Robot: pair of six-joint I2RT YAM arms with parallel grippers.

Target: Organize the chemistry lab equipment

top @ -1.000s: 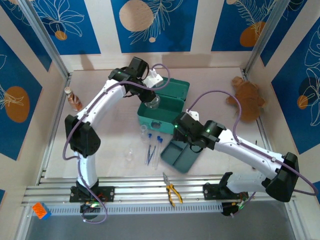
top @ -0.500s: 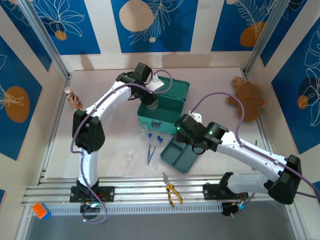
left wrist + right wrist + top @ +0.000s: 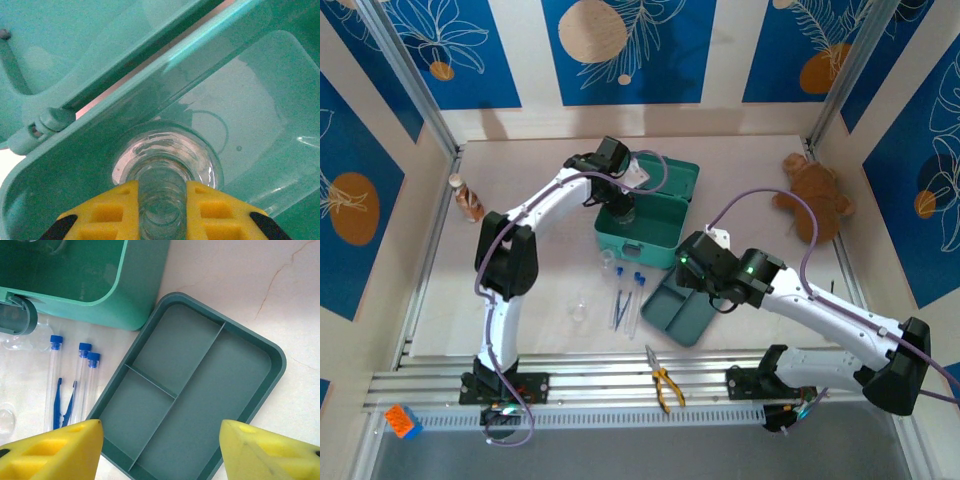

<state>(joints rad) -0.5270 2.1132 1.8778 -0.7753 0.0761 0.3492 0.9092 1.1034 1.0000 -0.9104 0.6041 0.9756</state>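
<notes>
Round clear glass flask (image 3: 165,167) — ribbed neck, glossy teal box (image 3: 260,100)

Top external: I look down from above-behind the arms, far off.
Left wrist: close, beyond the left gripper (image 3: 160,212), into the teal plastic box (image 3: 260,100).
Right wrist: near, facing down; grey-green divided plastic tray (image 3: 200,390) under the right gripper (image 3: 160,450).
Shared: all three catch the box.

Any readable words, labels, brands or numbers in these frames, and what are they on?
None can be read.
Teal box, divided tray, glass flask: no markings in view.
Blue-capped test tubes: no printing visible.
Wall panels: leaf and circle patterns, no words.
Orange-and-blue block at the rail: too small to tell.
</notes>
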